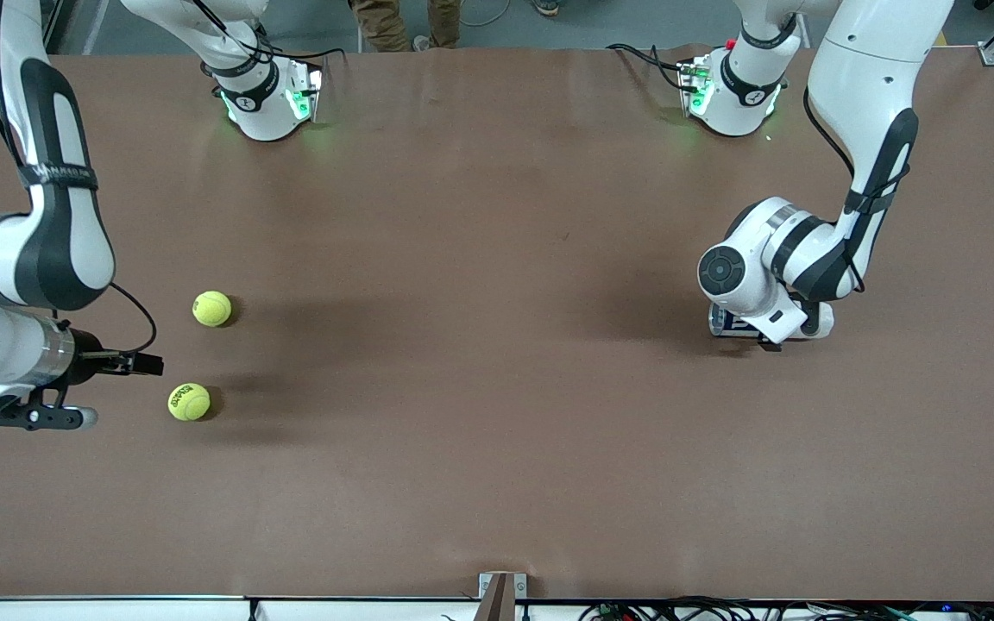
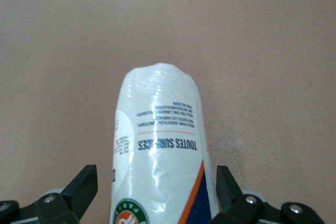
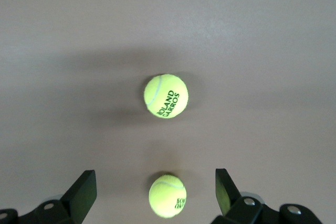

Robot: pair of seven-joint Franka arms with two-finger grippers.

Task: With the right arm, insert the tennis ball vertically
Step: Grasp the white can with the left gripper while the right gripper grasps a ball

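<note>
**A:** So reading across the front view, the right gripper [image 1: 117, 388] is hovering well up at the right arm's end of the table, fingers spread wide and holding nothing. Two tennis balls are sitting below it: the printed ball [image 1: 189, 402] nearer the front camera and the other ball [image 1: 211, 308] farther from it, clearly apart from each other.

**B:** Yeah, in the right wrist view both are lining up between the open fingers. I'd say it should be centring over one ball only and dropping straight down, so it isn't nudging the second one away.

**A:** And the left gripper [image 2: 157, 192]?

**B:** It's sitting low at the left arm's end, fingers wide on either side of the tennis ball tube [image 2: 160, 150], which is lying between them. I can't tell if they're actually touching it. That tube probably needs standing upright before anything's going in vertically.
</note>
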